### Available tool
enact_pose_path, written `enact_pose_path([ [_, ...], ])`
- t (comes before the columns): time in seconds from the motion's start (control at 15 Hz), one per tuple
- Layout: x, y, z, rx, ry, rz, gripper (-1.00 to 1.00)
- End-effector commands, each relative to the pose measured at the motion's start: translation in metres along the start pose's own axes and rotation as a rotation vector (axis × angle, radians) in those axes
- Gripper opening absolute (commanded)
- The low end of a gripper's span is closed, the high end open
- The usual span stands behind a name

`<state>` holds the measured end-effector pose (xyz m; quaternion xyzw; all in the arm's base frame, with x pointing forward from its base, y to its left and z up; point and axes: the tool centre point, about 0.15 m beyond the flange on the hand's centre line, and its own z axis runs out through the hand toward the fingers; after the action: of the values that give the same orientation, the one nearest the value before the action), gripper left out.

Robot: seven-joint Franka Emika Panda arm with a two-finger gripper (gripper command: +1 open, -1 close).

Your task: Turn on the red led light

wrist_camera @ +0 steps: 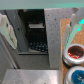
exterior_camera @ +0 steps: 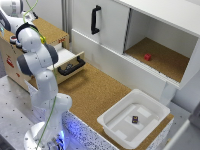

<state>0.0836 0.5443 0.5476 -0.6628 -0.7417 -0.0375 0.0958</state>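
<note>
**Arm reaching over the far corner of the cork counter, red button in the wrist camera**

The Franka arm [exterior_camera: 37, 60] is rising from its base at the exterior view's lower left and bending back toward the upper left corner, where its wrist is hovering over a raised cork-topped block [exterior_camera: 47, 31]. The gripper [exterior_camera: 11, 15] is sitting at the very edge of that view, and its fingers are too blurred and cropped to say whether they are spread or pressed together; the wrist view is showing them spread.

In the wrist view a round red button [wrist_camera: 75, 50] in a grey metal ring is showing against the cork surface, with a pale teal-tipped finger [wrist_camera: 75, 22] slanting down toward it. Whether the finger is touching the button cannot be told. Beside the cork, a dark open recess [wrist_camera: 34, 35] is lying between white panels.

Across the exterior view, a drawer [exterior_camera: 70, 62] with a black handle is standing pulled out just beside the arm's elbow. Behind it a white cabinet is running along the counter, its sliding door [exterior_camera: 97, 22] with a black handle pushed to the exterior view's left, leaving the compartment open. A small red block [exterior_camera: 147, 57] is resting on the cork floor inside. Near the counter's front edge a white tray [exterior_camera: 152, 100] is holding a small dark object [exterior_camera: 135, 119].
</note>
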Motion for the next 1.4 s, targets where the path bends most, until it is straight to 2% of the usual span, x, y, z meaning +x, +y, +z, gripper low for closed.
enact_pose_path([
  [0.0, 0.066, 0.019, -0.009, -0.114, -0.385, 0.018, 1.0],
  [0.07, 0.067, 0.023, -0.01, -0.111, -0.362, 0.024, 1.0],
  [0.13, 0.067, 0.025, -0.009, -0.115, -0.37, 0.023, 1.0],
  [0.2, 0.068, 0.025, -0.006, -0.098, -0.36, 0.017, -1.0],
  [0.4, 0.071, 0.019, -0.003, -0.086, -0.334, -0.004, -1.0],
  [0.67, 0.075, 0.018, 0.009, -0.088, -0.344, -0.02, -1.0],
  [1.07, 0.072, 0.029, 0.027, -0.081, -0.309, -0.001, -1.0],
  [1.33, 0.072, 0.041, 0.046, -0.084, -0.335, -0.015, -1.0],
])
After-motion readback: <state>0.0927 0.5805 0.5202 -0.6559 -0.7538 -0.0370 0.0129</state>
